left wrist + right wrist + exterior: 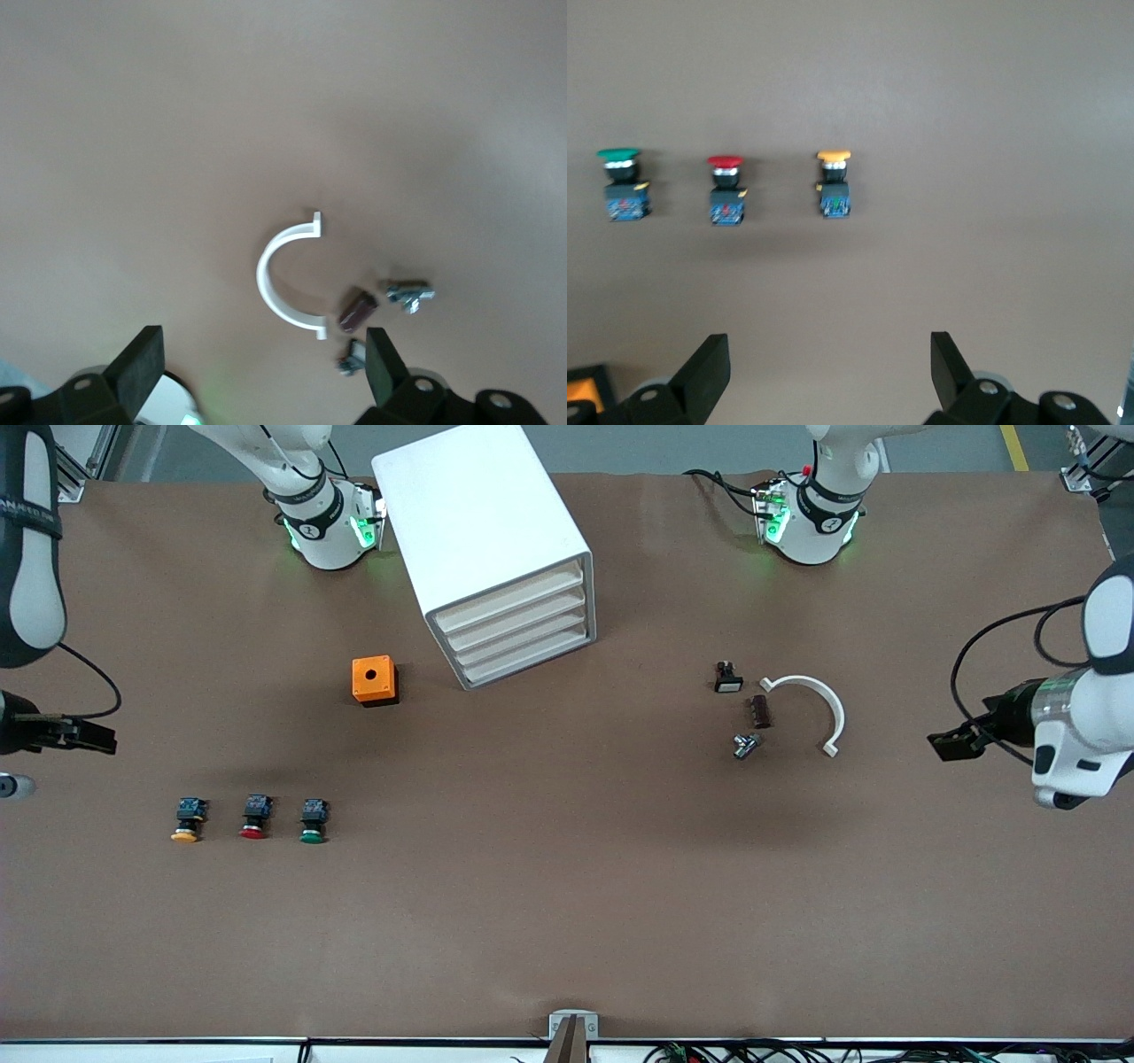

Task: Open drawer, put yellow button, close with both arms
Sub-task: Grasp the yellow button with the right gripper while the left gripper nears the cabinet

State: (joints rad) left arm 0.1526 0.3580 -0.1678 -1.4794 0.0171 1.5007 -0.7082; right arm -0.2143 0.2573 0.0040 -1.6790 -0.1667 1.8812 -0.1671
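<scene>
Both grippers, left gripper (pixel 946 744) and right gripper (pixel 104 737), hang open; yellow button (pixel 185 821), at cabinet's (pixel 483 549) seven o'clock, looks light, rigid: grip its black body.

The front view looks down from high above the worktop (pixel 567 921), facing the two arm bases along its top edge, and takes in the whole brown surface from end to end.

The left wrist view looks steeply down from close over the left arm's end of the worktop, its own dark fingers (pixel 137 365) framing the lower edge; it shares the white curved clip (pixel 282 285) with the front view (pixel 819 704).

The right wrist view looks down near the right arm's end, sharing the row of three push-buttons (pixel 726 190) with the front view (pixel 255 817).
</scene>
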